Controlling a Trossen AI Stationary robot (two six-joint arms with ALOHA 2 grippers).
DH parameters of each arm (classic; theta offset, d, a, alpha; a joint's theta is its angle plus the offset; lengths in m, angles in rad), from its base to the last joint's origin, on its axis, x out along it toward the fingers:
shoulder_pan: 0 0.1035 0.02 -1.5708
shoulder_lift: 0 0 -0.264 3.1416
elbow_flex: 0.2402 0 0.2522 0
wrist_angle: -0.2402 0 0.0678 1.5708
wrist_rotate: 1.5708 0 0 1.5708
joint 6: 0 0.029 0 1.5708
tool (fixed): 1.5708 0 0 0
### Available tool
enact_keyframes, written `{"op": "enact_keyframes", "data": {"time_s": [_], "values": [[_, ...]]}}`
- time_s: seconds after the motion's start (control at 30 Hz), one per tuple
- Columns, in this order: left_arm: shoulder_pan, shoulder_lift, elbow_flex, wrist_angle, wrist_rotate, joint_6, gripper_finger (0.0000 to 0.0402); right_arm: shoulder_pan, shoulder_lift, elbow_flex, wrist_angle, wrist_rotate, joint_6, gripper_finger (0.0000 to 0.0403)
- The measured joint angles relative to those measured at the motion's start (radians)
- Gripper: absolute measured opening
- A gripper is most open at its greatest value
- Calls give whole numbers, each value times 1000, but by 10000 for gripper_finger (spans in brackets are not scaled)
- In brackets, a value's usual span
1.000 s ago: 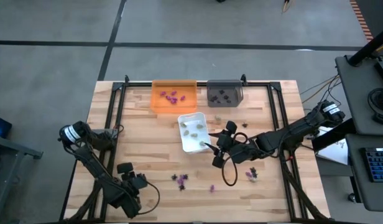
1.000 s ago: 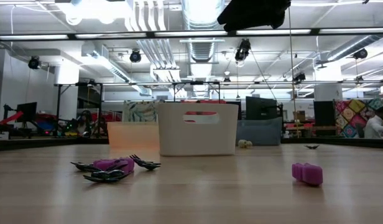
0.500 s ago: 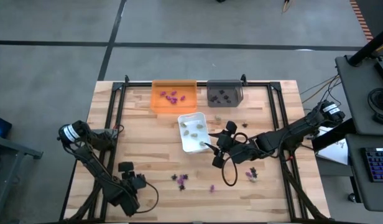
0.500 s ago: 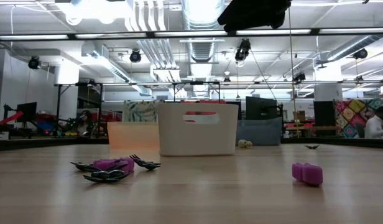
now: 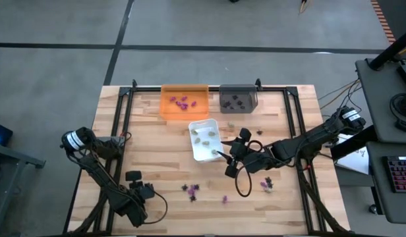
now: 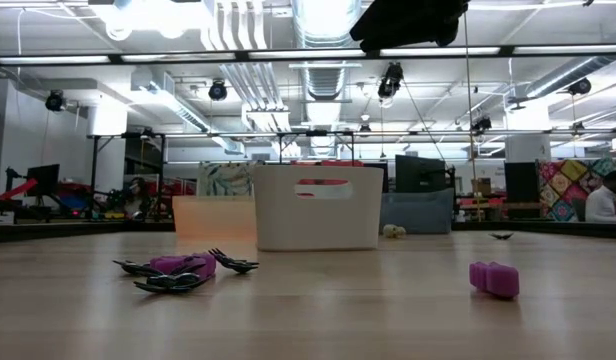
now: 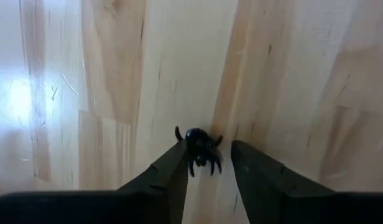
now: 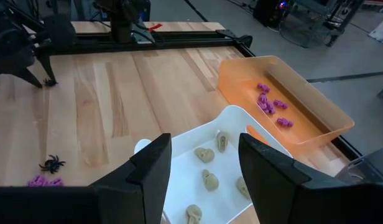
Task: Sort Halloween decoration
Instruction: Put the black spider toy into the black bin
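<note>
The Halloween decoration is tiny toy pieces. Purple ones lie in the orange tray [image 5: 184, 102], black ones in the grey tray [image 5: 238, 99], beige ones in the white tray [image 5: 205, 139]. Loose purple and black pieces [image 5: 192, 190] lie near the front edge. My left gripper [image 5: 142, 192] points down at the near left, open, its fingers on either side of a black spider [image 7: 201, 146] that lies on the table. My right gripper [image 8: 204, 177] hovers open above the white tray's near corner, with nothing between its fingers. My left gripper comes at the black spider from above. The spider's body [image 7: 198, 137] lies on the wood between the fingertips, close against one finger [image 7: 178, 158], with a gap to the other. Whether that finger touches it I cannot tell.
More loose pieces lie at the near right: a purple one [image 5: 225, 199] and a purple and black cluster [image 5: 266, 185]. A beige piece [image 5: 231, 129] lies behind the right gripper. A black frame rail [image 5: 190, 87] runs along the table's far edge, behind the trays.
My left gripper has sunk a little toward the table at the near left. The right arm and the pieces have kept still.
</note>
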Motion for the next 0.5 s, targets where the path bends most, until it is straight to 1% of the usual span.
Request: {"op": "enact_keyframes", "data": {"time_s": [0.13,0.3,0.33,0.5], "values": [[-1,0,0,5,0,0,81,0,0,0,-1,0,-1,178],[-6,0,-1,-4,-8,1,18,0,0,0,-3,0,-2,178],[-6,1,-3,-12,-11,0,11,0,0,0,-4,0,-2,178],[-7,-1,-2,-13,-12,-1,7,0,0,0,-7,-1,-1,178]]}}
